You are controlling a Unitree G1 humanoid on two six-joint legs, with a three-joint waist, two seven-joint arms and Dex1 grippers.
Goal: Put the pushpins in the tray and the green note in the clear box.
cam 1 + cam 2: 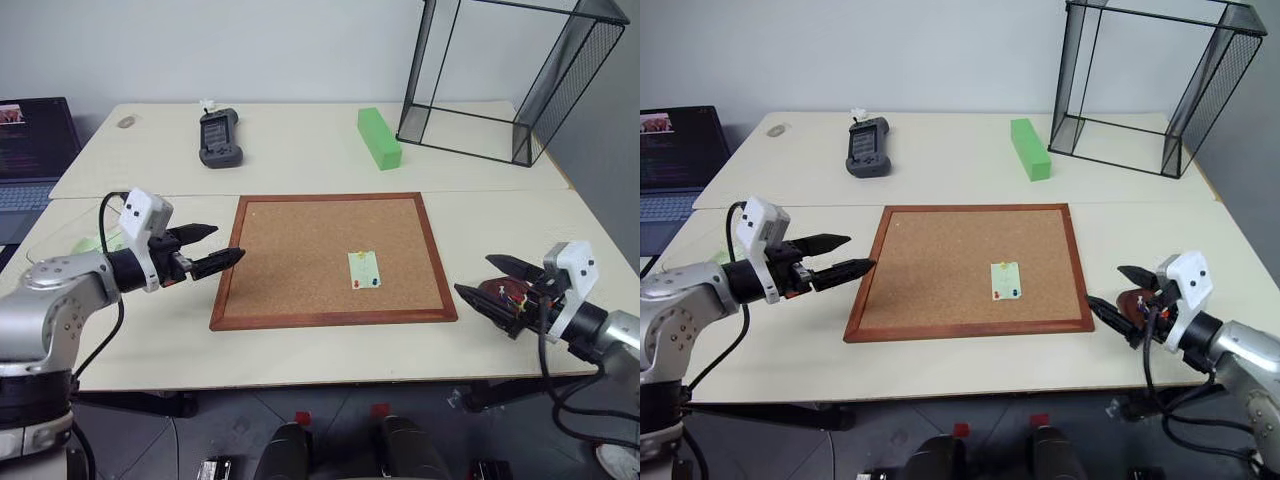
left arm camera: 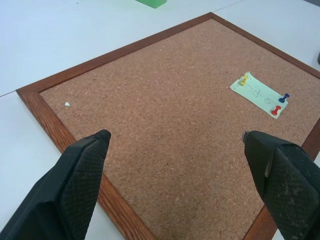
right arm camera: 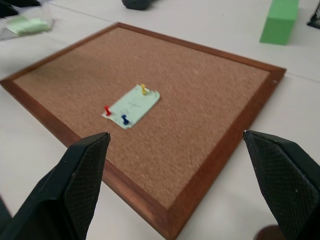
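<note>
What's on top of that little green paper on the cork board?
Three pushpins, yellow, blue and red, stand on the green note, which lies flat on the cork board. Their points are hidden.

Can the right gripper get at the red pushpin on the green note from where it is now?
Probably yes. The right gripper is open beside the cork board, and nothing stands between it and the red pushpin on the green note. The blue pushpin sits close by, so pinching only the red one looks fiddly.

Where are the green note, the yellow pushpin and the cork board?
green note (image 3: 131, 106), right wrist view, paper centre.
yellow pushpin (image 2: 243, 79), left wrist view, its head.
cork board (image 1: 300, 255), left eye view, bare cork.
</note>
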